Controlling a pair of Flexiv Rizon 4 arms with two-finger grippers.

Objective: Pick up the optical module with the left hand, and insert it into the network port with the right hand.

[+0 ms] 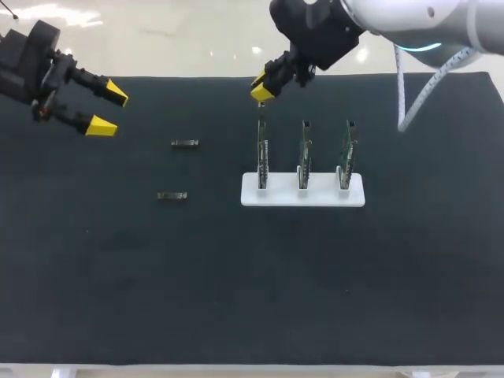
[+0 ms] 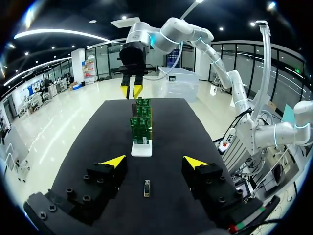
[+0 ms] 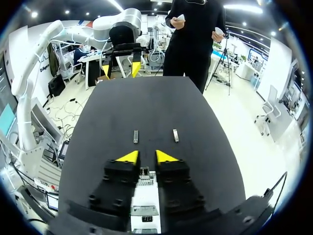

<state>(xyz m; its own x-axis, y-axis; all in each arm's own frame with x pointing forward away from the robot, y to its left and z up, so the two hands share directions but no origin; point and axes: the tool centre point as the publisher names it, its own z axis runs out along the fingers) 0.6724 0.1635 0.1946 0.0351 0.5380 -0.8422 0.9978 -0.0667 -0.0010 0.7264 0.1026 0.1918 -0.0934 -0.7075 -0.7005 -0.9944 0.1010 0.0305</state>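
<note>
Currently, left gripper (image 1: 109, 110) wide open, empty, at table's (image 1: 394, 276) far-left corner. Right gripper (image 1: 262, 87) narrowly open above leftmost board (image 1: 262, 153); modules (image 1: 185, 143) (image 1: 172, 195) lie loose

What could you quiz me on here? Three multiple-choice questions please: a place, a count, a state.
1. Where is the right gripper? A) above the end circuit board nearest the two optical modules; B) touching a module; C) beside the left gripper.
2. How many boards stand in the white stand? A) two; B) three; C) five.
3. The left gripper is: A) shut on a module; B) open and empty; C) out of view.
Answers: 1 A, the head view shows it over that board. 2 B, three stand upright in a row. 3 B, its fingers are spread with nothing between them.
</note>
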